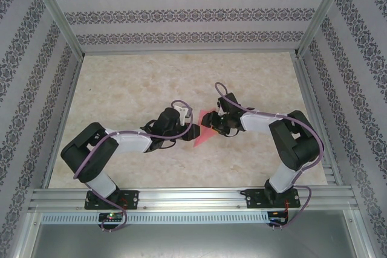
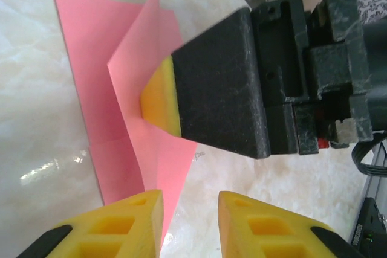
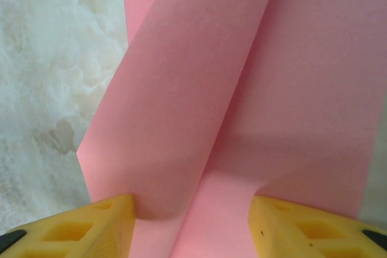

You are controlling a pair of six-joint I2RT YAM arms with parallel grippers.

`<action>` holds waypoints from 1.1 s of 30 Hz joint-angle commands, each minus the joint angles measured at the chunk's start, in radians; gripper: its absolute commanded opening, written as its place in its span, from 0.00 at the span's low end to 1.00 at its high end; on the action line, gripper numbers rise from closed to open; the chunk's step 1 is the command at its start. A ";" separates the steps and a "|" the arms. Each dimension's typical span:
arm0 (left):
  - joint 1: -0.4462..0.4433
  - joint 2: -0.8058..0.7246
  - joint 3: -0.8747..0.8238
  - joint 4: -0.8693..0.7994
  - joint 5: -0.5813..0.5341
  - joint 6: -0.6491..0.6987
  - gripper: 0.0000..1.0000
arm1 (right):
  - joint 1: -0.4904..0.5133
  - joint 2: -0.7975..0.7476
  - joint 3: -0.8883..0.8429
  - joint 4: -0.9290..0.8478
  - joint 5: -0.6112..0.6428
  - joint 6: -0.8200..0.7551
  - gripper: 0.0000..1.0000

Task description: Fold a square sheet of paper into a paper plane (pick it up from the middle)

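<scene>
Top external: the square sheet of paper [image 1: 202,139] lies approx mid-table [image 1: 121,83], partly folded. The left gripper [image 1: 190,127] is at its left edge and the right gripper [image 1: 214,124] is on its right side. The heads are near each other, and finger state is too small to read here. Left wrist: the left gripper's yellow fingers [image 2: 142,225] stand apart w/ nothing between them, so it's open. The sheet's near corner reaches just beside one finger; the other is over bare table. This view also gives the right gripper from outside: one yellow pad [image 2: 162,98] bears on a raised flap that stands up off the flat layer. Right wrist: the right gripper's fingers [image 3: 103,228] are wide apart, i.e. open and gripping nothing. The flap's straight free edge runs between them, over the flat layer. Risks, as judged: the flap prob. springs up if the pad lifts before the crease is set. A pad dragging sideways could skew the fold or slide the thin sheet on the smooth top, since nothing clamps it. Heads this close could bump. View diffs: left wrist gives flap tilt and pad contact, right wrist gives the flap's straight edge close up, and top gives arm spacing and the sheet's place on the table.
</scene>
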State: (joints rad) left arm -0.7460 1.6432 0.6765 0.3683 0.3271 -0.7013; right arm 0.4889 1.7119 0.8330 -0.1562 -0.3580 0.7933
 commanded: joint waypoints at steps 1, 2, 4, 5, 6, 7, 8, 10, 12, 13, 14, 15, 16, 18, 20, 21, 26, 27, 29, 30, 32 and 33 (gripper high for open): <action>0.011 0.031 0.032 0.003 0.068 -0.026 0.28 | 0.009 0.076 -0.009 -0.124 0.110 -0.001 0.57; 0.011 0.039 0.037 0.001 0.075 -0.030 0.28 | 0.010 0.082 -0.005 -0.133 0.114 0.003 0.57; 0.011 0.054 0.047 -0.003 0.086 -0.030 0.26 | 0.011 0.093 0.002 -0.151 0.121 0.008 0.58; 0.011 0.060 0.050 -0.007 0.088 -0.031 0.26 | 0.013 0.096 0.007 -0.162 0.128 0.010 0.59; 0.010 0.065 0.055 -0.018 0.081 -0.032 0.24 | 0.014 0.100 0.012 -0.176 0.135 0.013 0.60; 0.010 0.070 0.062 -0.035 0.074 -0.027 0.23 | 0.014 0.104 0.016 -0.185 0.142 0.016 0.59; 0.011 0.073 0.072 -0.049 0.069 -0.022 0.22 | 0.014 0.107 0.017 -0.191 0.145 0.018 0.59; 0.011 0.083 0.084 -0.067 0.066 -0.017 0.21 | 0.014 0.110 0.022 -0.201 0.153 0.023 0.59; 0.011 0.093 0.094 -0.086 0.061 -0.011 0.19 | 0.016 0.116 0.025 -0.210 0.160 0.027 0.59; 0.010 0.096 0.098 -0.096 0.055 -0.009 0.19 | 0.016 0.119 0.027 -0.215 0.161 0.027 0.59; 0.010 0.099 0.100 -0.105 0.047 -0.007 0.19 | 0.016 0.121 0.029 -0.216 0.162 0.028 0.59; 0.011 0.102 0.104 -0.117 0.040 -0.005 0.18 | 0.016 0.123 0.028 -0.218 0.163 0.028 0.59; 0.011 0.107 0.108 -0.125 0.037 -0.004 0.18 | 0.016 0.126 0.030 -0.219 0.163 0.027 0.58; 0.011 0.108 0.106 -0.138 0.016 -0.008 0.16 | 0.017 0.130 0.032 -0.221 0.163 0.026 0.58; 0.011 0.113 0.111 -0.158 0.002 -0.007 0.15 | 0.017 0.132 0.030 -0.219 0.166 0.026 0.57; 0.011 0.115 0.111 -0.163 -0.006 -0.009 0.15 | 0.017 0.135 0.029 -0.216 0.166 0.026 0.56; 0.011 0.119 0.113 -0.171 -0.020 -0.007 0.14 | 0.019 0.144 0.029 -0.213 0.161 0.019 0.55; 0.011 0.121 0.116 -0.173 -0.020 -0.007 0.14 | 0.021 0.146 0.029 -0.213 0.161 0.019 0.54; 0.011 0.125 0.117 -0.175 -0.023 -0.008 0.14 | 0.020 0.148 0.029 -0.213 0.161 0.017 0.53; 0.011 0.129 0.118 -0.175 -0.022 -0.007 0.14 | 0.020 0.147 0.030 -0.215 0.161 0.015 0.52; 0.011 0.134 0.121 -0.178 -0.019 -0.007 0.14 | 0.022 0.150 0.032 -0.218 0.165 0.012 0.51; 0.011 0.137 0.122 -0.178 -0.017 -0.007 0.14 | 0.022 0.152 0.032 -0.220 0.166 0.011 0.50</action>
State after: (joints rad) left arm -0.7460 1.7634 0.7753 0.2138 0.3241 -0.7197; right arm 0.5022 1.7596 0.9150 -0.2737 -0.3099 0.8162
